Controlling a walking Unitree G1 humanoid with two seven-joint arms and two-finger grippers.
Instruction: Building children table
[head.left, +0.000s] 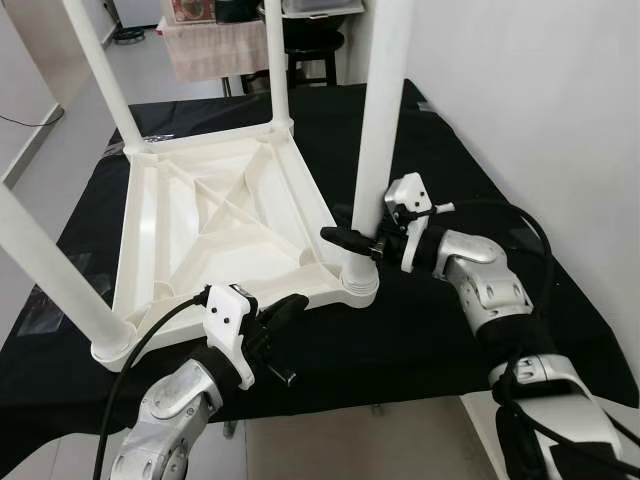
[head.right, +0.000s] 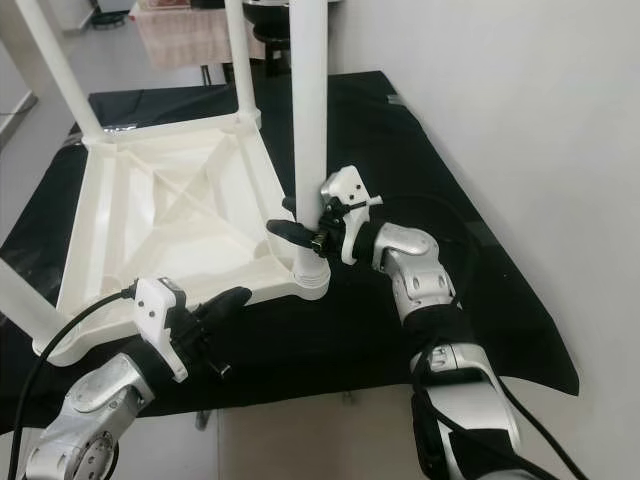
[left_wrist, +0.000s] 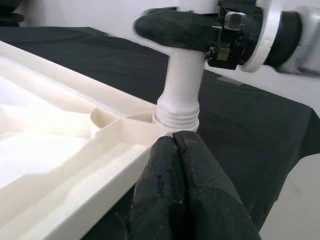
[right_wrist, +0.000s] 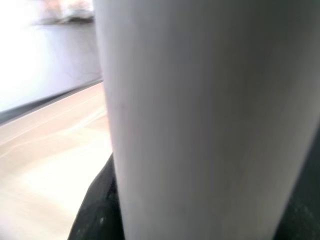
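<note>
A white plastic children's table (head.left: 215, 215) lies upside down on a black cloth, its legs pointing up. My right gripper (head.left: 356, 234) is shut on the near-right table leg (head.left: 382, 120), just above the ribbed socket (left_wrist: 176, 117) at that corner. In the right wrist view that leg (right_wrist: 200, 120) stands very close. My left gripper (head.left: 283, 312) is shut with nothing between its fingers (left_wrist: 175, 170). It hovers low at the tabletop's front edge, a short way left of that socket and not touching it.
Three other legs stand at the near left (head.left: 50, 270), far left (head.left: 105, 75) and far right (head.left: 277, 60). The black cloth (head.left: 440, 330) ends close in front of me. A white wall (head.left: 540, 90) runs along the right, and a dark stool (head.left: 312, 50) stands behind.
</note>
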